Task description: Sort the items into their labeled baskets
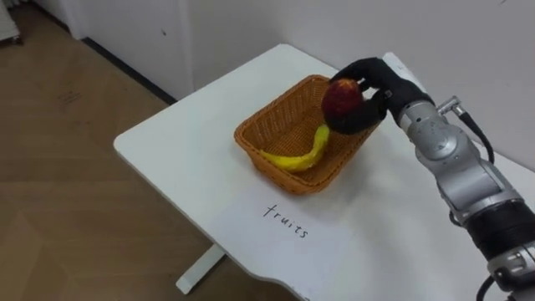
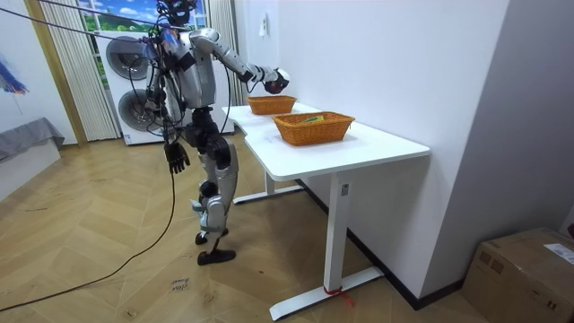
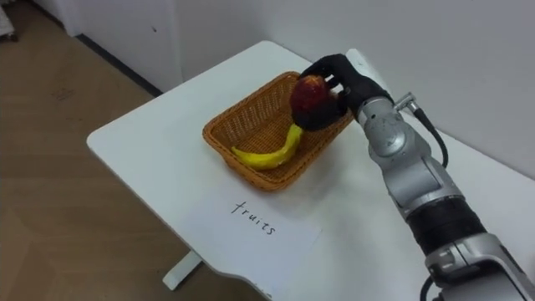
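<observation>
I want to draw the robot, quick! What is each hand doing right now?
Left hand: open, hanging at its side, holding nothing.
Right hand: shut on the apple, above the fruit basket.

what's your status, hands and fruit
Right hand fingers shut on apple, over the fruit basket rim. Left hand hangs open at side. Banana in basket. Nothing blocking the drop.

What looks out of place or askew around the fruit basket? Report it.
Nothing stands out. The basket sits upright on the table with the banana lying inside, and the right hand holds the apple over its rim.
</observation>
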Controlling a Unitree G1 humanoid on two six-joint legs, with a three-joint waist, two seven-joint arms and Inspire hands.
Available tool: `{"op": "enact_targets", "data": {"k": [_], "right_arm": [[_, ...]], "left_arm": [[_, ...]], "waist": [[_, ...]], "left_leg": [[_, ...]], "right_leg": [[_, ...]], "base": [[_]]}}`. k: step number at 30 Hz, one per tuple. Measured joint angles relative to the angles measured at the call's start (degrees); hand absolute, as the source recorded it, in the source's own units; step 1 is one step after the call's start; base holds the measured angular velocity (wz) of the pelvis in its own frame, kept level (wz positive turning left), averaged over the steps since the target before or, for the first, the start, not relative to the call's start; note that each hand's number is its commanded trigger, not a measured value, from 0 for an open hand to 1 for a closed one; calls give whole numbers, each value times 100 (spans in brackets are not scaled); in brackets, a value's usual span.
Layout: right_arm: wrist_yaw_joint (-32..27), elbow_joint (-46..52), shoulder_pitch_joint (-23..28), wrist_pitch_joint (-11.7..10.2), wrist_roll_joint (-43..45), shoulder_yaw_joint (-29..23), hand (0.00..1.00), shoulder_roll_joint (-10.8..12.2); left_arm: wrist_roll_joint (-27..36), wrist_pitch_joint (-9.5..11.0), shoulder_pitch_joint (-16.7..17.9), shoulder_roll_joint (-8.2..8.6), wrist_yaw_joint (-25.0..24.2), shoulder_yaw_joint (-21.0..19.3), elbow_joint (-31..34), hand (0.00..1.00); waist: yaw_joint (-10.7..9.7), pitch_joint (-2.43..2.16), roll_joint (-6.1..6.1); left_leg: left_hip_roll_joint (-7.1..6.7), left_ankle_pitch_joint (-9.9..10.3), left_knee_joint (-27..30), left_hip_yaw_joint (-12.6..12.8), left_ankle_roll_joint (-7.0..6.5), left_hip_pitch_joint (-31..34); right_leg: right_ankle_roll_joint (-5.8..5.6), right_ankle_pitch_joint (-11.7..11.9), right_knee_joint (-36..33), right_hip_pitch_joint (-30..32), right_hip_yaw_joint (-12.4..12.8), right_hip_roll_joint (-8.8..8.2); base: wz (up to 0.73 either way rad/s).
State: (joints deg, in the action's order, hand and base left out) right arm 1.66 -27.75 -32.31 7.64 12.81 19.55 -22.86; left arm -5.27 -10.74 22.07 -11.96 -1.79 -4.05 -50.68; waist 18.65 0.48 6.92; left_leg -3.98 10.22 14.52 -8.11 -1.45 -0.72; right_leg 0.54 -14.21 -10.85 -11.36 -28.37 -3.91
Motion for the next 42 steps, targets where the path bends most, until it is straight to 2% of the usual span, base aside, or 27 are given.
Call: {"op": "enact_targets", "data": {"k": [12,13,14,15,16,17,18,21,42], "right_arm": [[176,-7,248,0,120,182,100,50],[186,-10,264,0,118,187,98,52],[214,-9,296,1,114,187,85,53],[222,-10,325,2,115,187,61,58],[222,-10,338,5,111,187,55,66],[222,-10,339,7,111,187,18,71],[222,-9,339,12,111,187,0,76],[222,-9,339,12,113,187,0,77],[222,-9,339,9,113,186,0,77]], "left_arm": [[-3,-54,5,-1,-24,-38,-4,0],[-5,-55,3,-2,-26,-38,-4,0],[-15,-57,1,-4,-33,-39,-2,0],[-54,-64,-1,-3,-53,-45,-2,0],[-69,-72,1,-4,-83,-54,-1,0],[-73,-77,1,-4,-110,-67,-1,0],[-92,-90,2,-3,-131,-69,-1,0],[-174,-91,-8,-4,-145,-81,0,0],[-183,-91,-5,-3,-233,-153,0,0]], "waist": [[181,-6,18],[192,-5,18],[206,-2,22],[213,1,31],[217,7,42],[217,9,47],[220,6,57],[225,-5,80],[227,2,79]], "left_leg": [[-50,-1,8,-18,-3,-88],[-50,-1,10,-18,-3,-88],[-50,-1,13,-18,-3,-87],[-50,-1,13,-18,-3,-89],[-51,-1,17,-19,-3,-89],[-51,0,18,-20,-3,-89],[-53,0,19,-21,-3,-88],[-58,0,18,-27,-4,-88],[-59,0,20,-41,-4,-88]], "right_leg": [[-6,3,1,-95,-18,-11],[-6,3,1,-96,-12,-11],[-6,3,1,-96,-9,-12],[-6,3,2,-100,-13,-17],[-6,3,3,-103,-11,-16],[-6,3,5,-105,-11,-15],[-6,3,6,-105,-11,-15],[-6,3,8,-105,-11,-13],[-6,3,9,-107,-8,-10]], "base": [[0],[0],[0],[0],[0],[0],[0],[0],[0]]}}
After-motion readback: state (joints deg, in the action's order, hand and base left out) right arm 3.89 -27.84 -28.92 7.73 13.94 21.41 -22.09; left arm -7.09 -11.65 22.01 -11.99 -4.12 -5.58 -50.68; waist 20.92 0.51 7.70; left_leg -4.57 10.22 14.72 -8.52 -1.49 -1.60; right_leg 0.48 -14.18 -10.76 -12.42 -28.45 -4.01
